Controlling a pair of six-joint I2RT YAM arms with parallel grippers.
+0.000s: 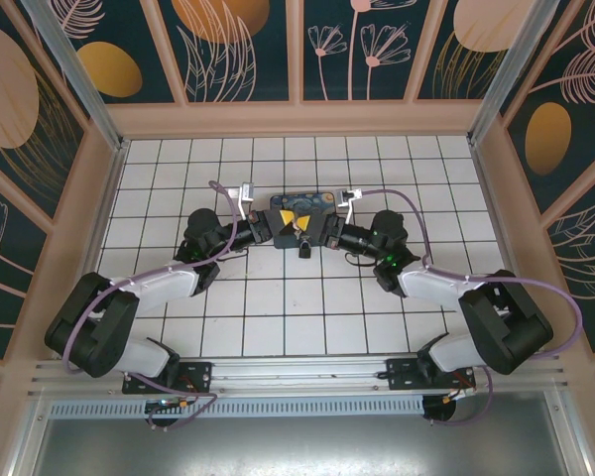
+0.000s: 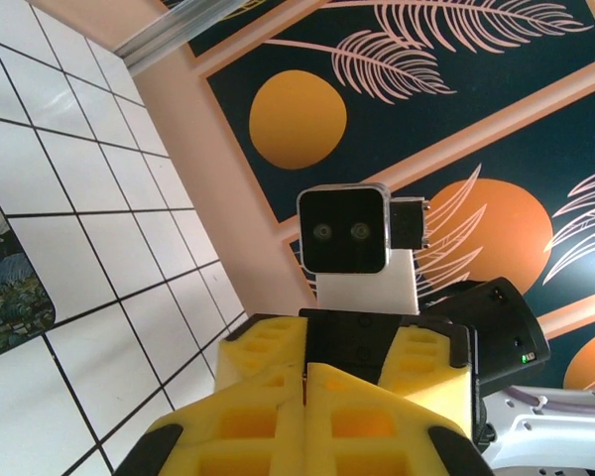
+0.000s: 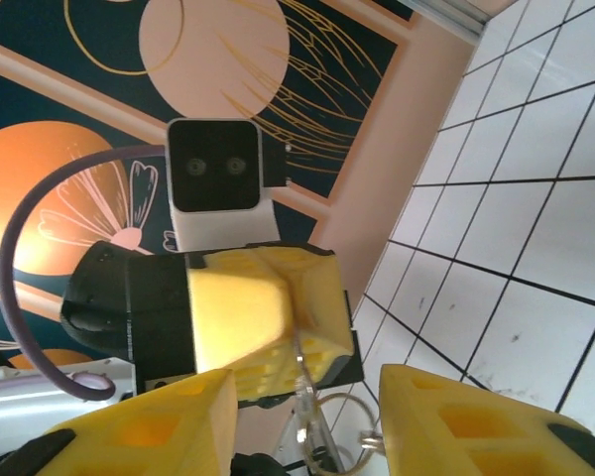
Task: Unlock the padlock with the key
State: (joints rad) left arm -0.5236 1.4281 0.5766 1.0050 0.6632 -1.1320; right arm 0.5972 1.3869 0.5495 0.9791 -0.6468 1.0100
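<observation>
The two arms meet nose to nose over the middle of the tiled floor. My left gripper (image 1: pixel 281 226) (image 2: pixel 305 372) is shut, its yellow pads (image 3: pixel 253 307) pressed on a thin metal strip, the key (image 3: pixel 302 382). A silvery wire loop (image 3: pixel 349 397) hangs from the strip. My right gripper (image 1: pixel 314 233) (image 3: pixel 307 385) faces it, open, one finger on each side of the strip and loop, touching neither. A small dark lump, the padlock (image 1: pixel 304 249), hangs just below the two grippers. How key and padlock join is hidden.
A blue swirl-painted mat (image 1: pixel 297 203) (image 2: pixel 10 288) lies flat on the floor right behind the grippers. Painted panel walls (image 1: pixel 297 59) close in the white tiled floor (image 1: pixel 278 317) at the back and both sides.
</observation>
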